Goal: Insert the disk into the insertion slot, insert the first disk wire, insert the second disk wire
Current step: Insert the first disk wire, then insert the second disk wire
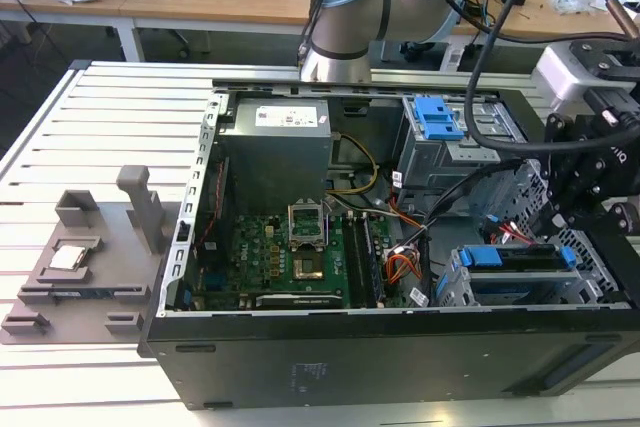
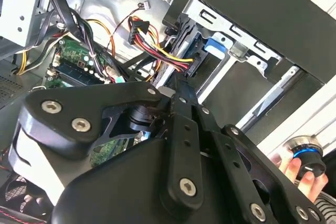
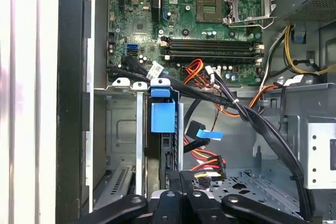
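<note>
Grey plastic fixture (image 1: 85,267) sits on the bench (image 1: 60,137) at the exterior view's left, well apart from my work. To its right lies the open computer case (image 1: 300,367), with the green motherboard (image 1: 290,257) at mid-frame. Toward the lower right of that frame, the disk (image 1: 500,265) lies inside the insertion slot (image 1: 450,287), its blue carrier showing at both ends. In the first wrist view, the disk (image 3: 161,116) shows its blue tab at the mouth of the insertion slot (image 3: 123,129). I judge the disk step done and the first disk wire still to insert.

At the exterior view's right, my gripper (image 1: 570,209) hangs over the cage's far end. In the first wrist view my fingers (image 3: 170,182) are drawn together; whether they pinch a plug I cannot tell. A bundle of red and yellow wires (image 3: 207,163) lies just beside them, and a blue flat cable (image 3: 202,132) is near. Seating a wire, I reckon, calls for squaring its plug with the drive's socket and pushing it straight in, clear of the crowding cables.
</note>
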Robot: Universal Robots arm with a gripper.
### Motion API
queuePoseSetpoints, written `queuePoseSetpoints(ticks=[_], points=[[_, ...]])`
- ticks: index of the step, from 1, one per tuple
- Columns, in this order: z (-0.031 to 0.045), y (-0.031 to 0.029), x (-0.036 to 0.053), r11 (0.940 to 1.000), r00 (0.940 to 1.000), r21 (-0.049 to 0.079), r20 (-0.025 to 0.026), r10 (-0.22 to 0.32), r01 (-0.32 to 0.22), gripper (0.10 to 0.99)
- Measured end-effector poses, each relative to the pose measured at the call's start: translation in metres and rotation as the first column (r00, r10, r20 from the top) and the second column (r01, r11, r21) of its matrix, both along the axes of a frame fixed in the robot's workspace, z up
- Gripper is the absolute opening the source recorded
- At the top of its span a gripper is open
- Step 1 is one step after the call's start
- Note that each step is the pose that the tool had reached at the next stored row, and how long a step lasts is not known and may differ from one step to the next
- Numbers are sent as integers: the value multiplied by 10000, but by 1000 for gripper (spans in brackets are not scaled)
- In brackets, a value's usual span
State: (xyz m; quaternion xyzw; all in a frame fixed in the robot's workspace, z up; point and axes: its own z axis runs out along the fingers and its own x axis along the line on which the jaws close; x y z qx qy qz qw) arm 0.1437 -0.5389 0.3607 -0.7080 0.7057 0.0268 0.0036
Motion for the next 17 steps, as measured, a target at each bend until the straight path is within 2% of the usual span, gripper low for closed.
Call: queuePoseSetpoints(ticks=[2, 6, 7, 17], points=[[0, 1, -13, 10000, 10000, 1, -1, -4, 4, 106], [-3, 0, -219, 10000, 10000, 0, 0, -3, 3, 106], [-3, 0, -236, 10000, 10000, 1, 0, -3, 3, 106], [-3, 0, -240, 10000, 10000, 0, 0, -2, 2, 106]])
